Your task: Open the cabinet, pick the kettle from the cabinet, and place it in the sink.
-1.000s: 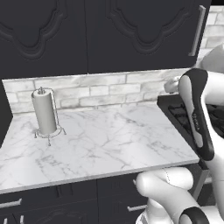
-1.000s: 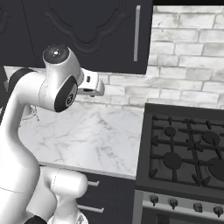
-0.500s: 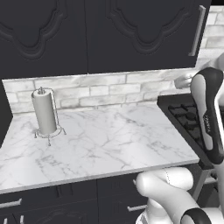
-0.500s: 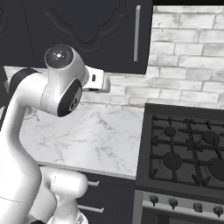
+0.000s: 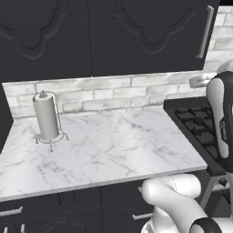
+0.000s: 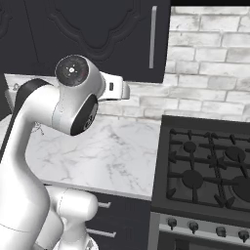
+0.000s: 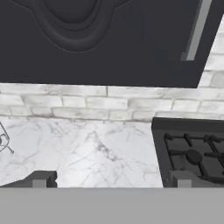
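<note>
The tall black upper cabinet [image 5: 150, 32] hangs over the counter with its ornate door shut. Its long silver bar handle [image 5: 207, 32] runs down the door's right edge. The same door [image 7: 87, 39] and handle [image 7: 197, 30] appear ahead of and above the hand in the hand view. My gripper [image 7: 113, 180] is open, its two dark fingertips [image 7: 43, 179] far apart with nothing between them. From the right base view the hand [image 6: 122, 90] hovers over the counter, below and left of the handle [image 6: 153, 36]. The kettle is hidden. The sink is out of view.
A grey paper-towel roll on a wire stand [image 5: 45, 116] sits at the left of the white marble counter [image 5: 113, 145]. A black gas stove [image 6: 210, 166] borders the counter on the right. A brick backsplash [image 6: 205, 97] runs behind, and black base drawers [image 6: 117, 219] sit below.
The arm has lifted and the hand has moved up and to the right, closer to the cabinet door's handle side. Nothing on the counter has moved.
</note>
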### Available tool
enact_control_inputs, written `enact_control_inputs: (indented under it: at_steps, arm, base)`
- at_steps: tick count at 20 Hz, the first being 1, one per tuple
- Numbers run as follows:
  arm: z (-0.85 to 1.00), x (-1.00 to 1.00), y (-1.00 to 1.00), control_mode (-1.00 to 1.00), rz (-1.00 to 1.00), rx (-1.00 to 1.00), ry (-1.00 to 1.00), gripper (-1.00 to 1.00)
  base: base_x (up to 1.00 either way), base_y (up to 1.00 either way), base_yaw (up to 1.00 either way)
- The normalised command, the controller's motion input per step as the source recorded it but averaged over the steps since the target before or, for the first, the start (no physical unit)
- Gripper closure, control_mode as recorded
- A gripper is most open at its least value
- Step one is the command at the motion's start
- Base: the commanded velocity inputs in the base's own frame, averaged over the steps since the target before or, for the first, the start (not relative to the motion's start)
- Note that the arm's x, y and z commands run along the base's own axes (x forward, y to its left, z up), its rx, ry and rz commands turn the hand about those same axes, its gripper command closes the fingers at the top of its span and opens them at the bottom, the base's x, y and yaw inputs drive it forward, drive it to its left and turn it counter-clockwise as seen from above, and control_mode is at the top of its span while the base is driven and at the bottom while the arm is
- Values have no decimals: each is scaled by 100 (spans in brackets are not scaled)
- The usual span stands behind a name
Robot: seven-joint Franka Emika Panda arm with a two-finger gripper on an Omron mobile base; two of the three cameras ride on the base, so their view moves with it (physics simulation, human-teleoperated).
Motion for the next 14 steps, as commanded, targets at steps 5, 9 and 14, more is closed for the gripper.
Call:
enact_control_inputs:
  at_steps: [5,9,14]
  arm:
    - [27,11,-18,-100,0,0,7,-100]
    - [26,13,-19,-100,0,0,8,-100]
    - [20,18,-16,-100,0,0,8,-100]
  base:
    - [0,0,0]
    - [0,0,0]
    - [0,0,0]
